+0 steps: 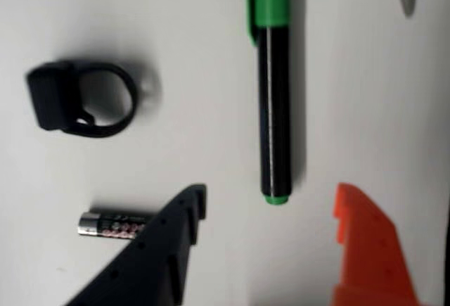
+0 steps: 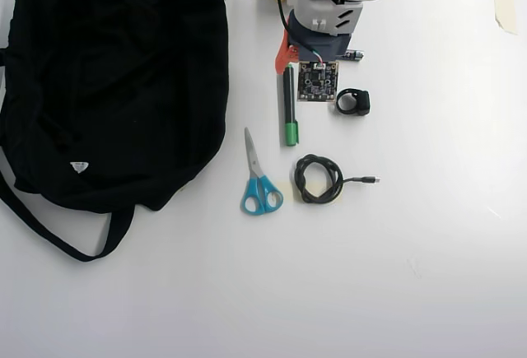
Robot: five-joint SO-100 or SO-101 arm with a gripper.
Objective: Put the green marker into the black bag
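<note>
White tabletop [image 2: 428, 276] holds the black bag [image 2: 115, 78] and green marker [image 1: 274, 109], tool [image 1: 271, 211] spread wide, grasping nothing.

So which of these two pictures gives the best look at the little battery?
The wrist view: the battery lies close up, its silver end and printed label plain, one end hidden behind the black finger. In the overhead view only its tip peeks out beside the arm.

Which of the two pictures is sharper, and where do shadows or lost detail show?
Wrist view: soft and blurred, the green marker casting a faint shadow on its right. Overhead view: sharper and evenly lit, but the black bag is so dark its folds barely show, and the white table looks nearly washed out.
</note>
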